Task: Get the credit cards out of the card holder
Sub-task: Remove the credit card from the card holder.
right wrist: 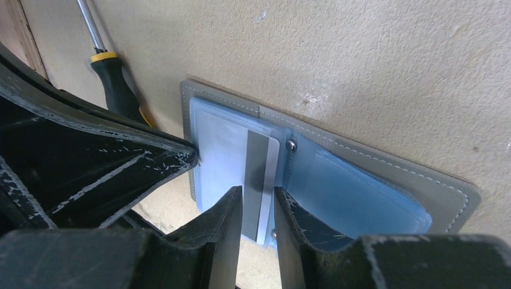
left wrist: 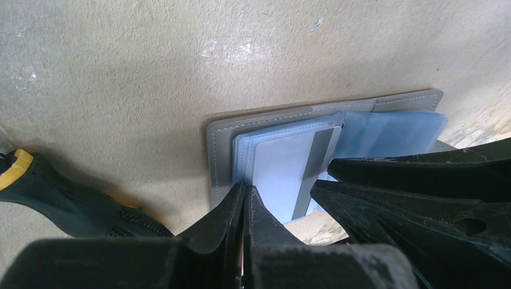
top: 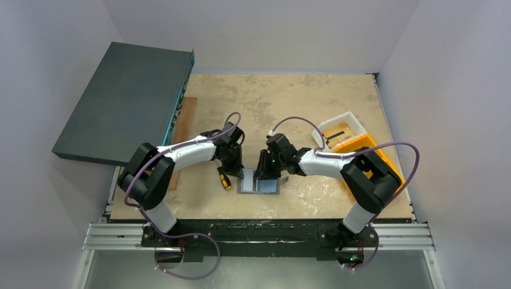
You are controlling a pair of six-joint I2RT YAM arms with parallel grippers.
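The grey card holder (top: 260, 183) lies open flat on the table near the front edge, with pale blue sleeves inside. In the left wrist view its grey cover (left wrist: 220, 156) holds a white card (left wrist: 280, 168) with a grey stripe. My left gripper (left wrist: 246, 191) is shut, its tips pressing on the sleeve's left edge. My right gripper (right wrist: 258, 198) stands slightly open, its jaws either side of the striped edge of the card (right wrist: 223, 150) near the fold of the holder (right wrist: 422, 180). In the top view the left gripper (top: 237, 171) and right gripper (top: 263, 174) nearly touch.
A black and yellow screwdriver (top: 224, 179) lies just left of the holder, also in the left wrist view (left wrist: 60, 198). A large dark flat box (top: 120, 99) overhangs the table's left rear. An orange bin (top: 361, 150) and a white bin (top: 340, 129) stand at the right.
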